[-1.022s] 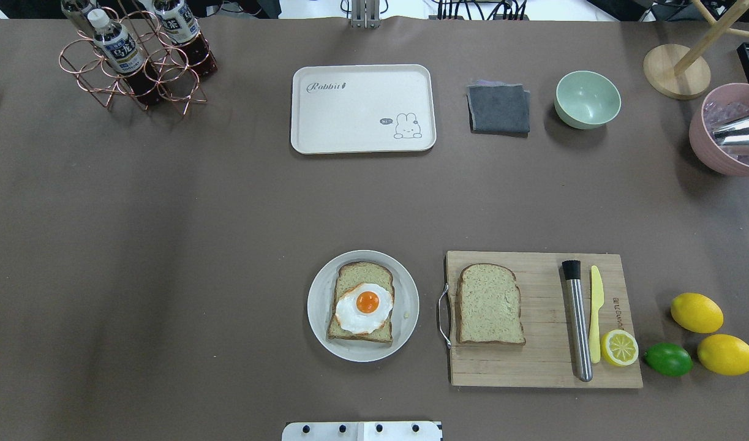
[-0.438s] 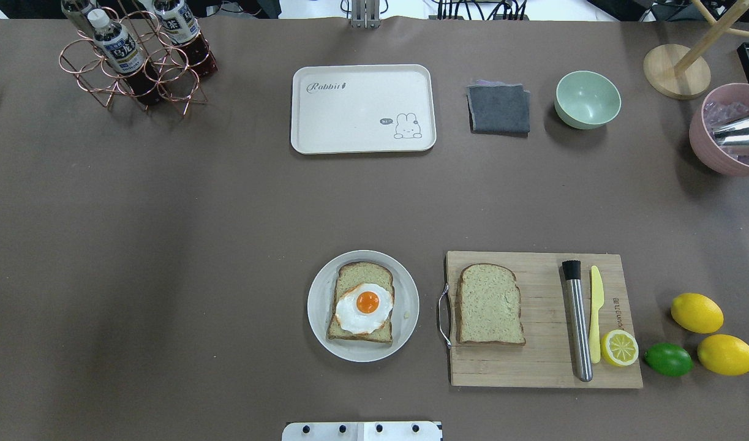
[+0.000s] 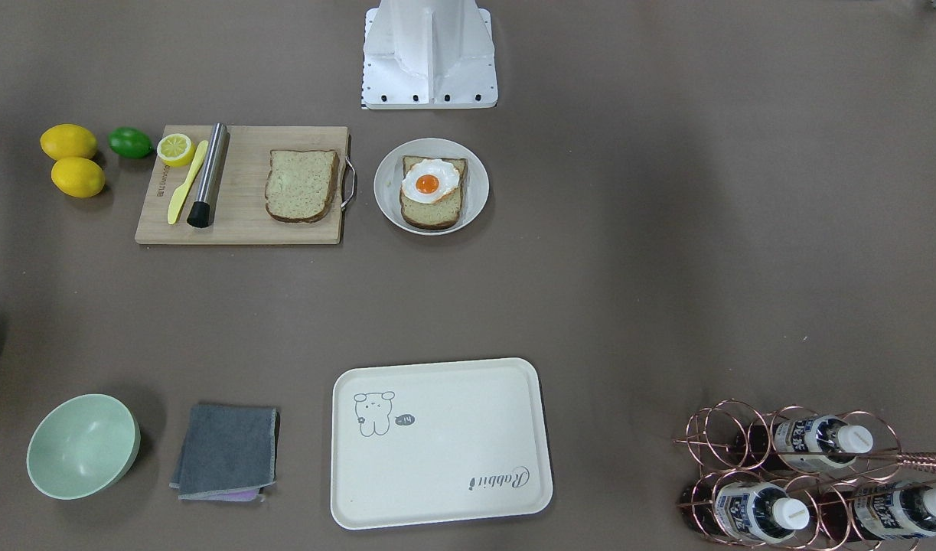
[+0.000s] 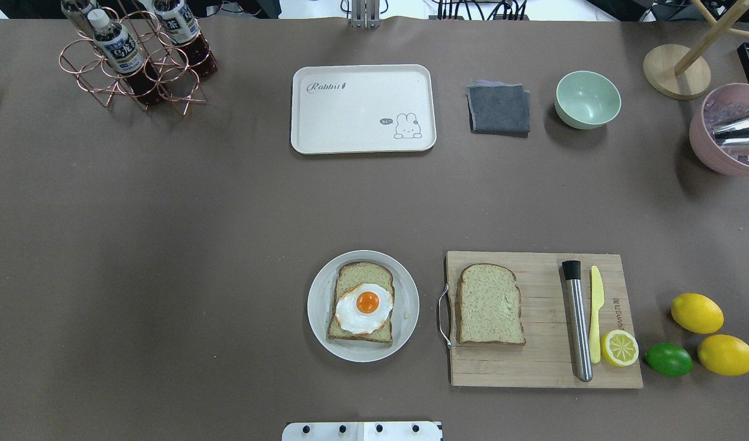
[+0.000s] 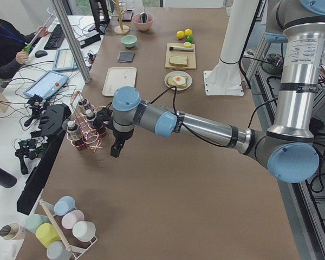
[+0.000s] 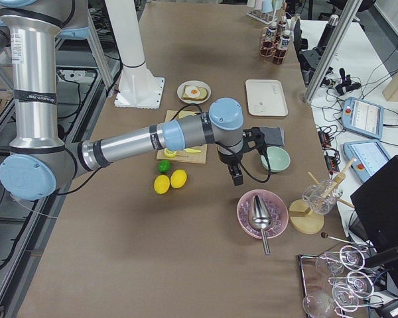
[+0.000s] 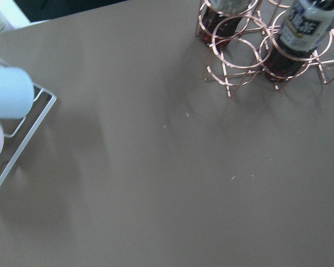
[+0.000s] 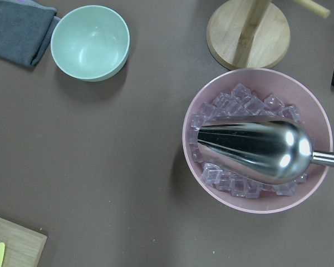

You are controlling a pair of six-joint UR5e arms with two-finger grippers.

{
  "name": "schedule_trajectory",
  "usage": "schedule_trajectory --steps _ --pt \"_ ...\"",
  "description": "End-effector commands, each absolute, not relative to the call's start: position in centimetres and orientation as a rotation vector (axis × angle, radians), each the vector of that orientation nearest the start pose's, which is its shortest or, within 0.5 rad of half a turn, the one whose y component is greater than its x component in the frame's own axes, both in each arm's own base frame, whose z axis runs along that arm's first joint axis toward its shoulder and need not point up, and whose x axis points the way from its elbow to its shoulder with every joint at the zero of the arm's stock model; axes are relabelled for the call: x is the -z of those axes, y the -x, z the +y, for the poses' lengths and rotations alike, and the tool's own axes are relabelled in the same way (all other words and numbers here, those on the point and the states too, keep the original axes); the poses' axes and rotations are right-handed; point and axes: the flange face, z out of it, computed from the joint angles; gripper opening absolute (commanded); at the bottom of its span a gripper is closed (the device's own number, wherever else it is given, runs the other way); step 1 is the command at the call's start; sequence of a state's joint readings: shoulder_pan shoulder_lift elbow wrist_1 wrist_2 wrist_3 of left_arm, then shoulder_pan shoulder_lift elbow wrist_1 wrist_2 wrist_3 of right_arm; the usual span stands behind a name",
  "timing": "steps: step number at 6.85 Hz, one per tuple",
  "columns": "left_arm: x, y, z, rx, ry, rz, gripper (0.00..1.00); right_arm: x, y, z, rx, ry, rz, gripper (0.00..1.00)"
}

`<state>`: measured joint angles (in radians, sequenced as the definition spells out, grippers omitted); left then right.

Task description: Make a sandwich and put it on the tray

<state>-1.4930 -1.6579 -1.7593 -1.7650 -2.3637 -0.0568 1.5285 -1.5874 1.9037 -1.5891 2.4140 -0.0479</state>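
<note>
One slice of wholegrain bread [image 4: 356, 275] lies on a round white plate [image 4: 318, 306] with a fried egg [image 4: 364, 308] on top. A second slice [image 4: 489, 304] lies on the wooden cutting board [image 4: 539, 367]. The cream tray [image 4: 362, 110] lies bare at the far side. Neither gripper shows in the overhead or front views. The left gripper [image 5: 115, 150] hangs over the table near the bottle rack. The right gripper [image 6: 237, 177] hangs between the green and pink bowls. Both are open.
A copper rack with bottles [image 4: 135, 58] stands far left. A grey cloth [image 4: 498, 108], a green bowl [image 4: 587, 99] and a pink bowl of ice with a scoop [image 4: 726, 131] lie far right. A muddler [image 4: 576, 318], a yellow knife [image 4: 596, 312] and a lemon half [image 4: 619, 348] share the board.
</note>
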Motion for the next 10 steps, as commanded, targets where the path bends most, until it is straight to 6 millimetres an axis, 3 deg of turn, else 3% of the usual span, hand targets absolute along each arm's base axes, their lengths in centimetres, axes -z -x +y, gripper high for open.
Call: schedule_trajectory --steps 1,2,3,4,5,6,7,8,9,10 --pt "-46.9 -5.9 -54.9 -0.269 -0.381 0.851 0.99 -47.0 3.3 -50.3 0.147 -0.189 -0.870 1.00" --pt "-45.1 -10.2 -54.1 -0.276 -0.365 0.843 1.00 -45.6 8.2 -50.6 0.081 -0.202 -0.874 1.00" --pt "-42.4 -14.4 -52.6 -0.207 -0.323 0.866 1.00 -44.1 14.5 -49.8 -0.009 -0.210 -0.892 1.00" --pt "-39.8 -16.9 -52.1 -0.172 -0.303 0.906 1.00 -42.8 18.7 -48.5 -0.035 -0.207 -0.932 1.00" --pt "-37.2 -21.6 -51.6 -0.143 -0.254 0.945 0.99 -40.8 22.7 -46.9 -0.090 -0.157 -0.960 1.00" --pt "-34.2 -26.3 -50.7 -0.096 -0.267 0.936 0.99 -40.3 25.7 -45.4 -0.124 -0.130 -0.951 1.00" --pt "-31.6 -30.7 -49.1 -0.100 -0.256 0.961 0.99 -39.0 27.4 -43.7 -0.192 -0.065 -0.979 0.98" --pt "-29.5 -33.1 -48.5 -0.113 -0.249 0.991 0.99 -38.6 29.7 -42.1 -0.228 -0.024 -0.978 0.98" --pt "-28.1 -34.3 -48.1 -0.102 -0.271 0.993 0.99 -38.1 33.5 -39.2 -0.269 -0.029 -0.968 0.98" --pt "-27.8 -35.3 -48.0 -0.110 -0.278 0.988 0.99 -38.0 36.0 -36.5 -0.269 -0.034 -1.023 0.98"
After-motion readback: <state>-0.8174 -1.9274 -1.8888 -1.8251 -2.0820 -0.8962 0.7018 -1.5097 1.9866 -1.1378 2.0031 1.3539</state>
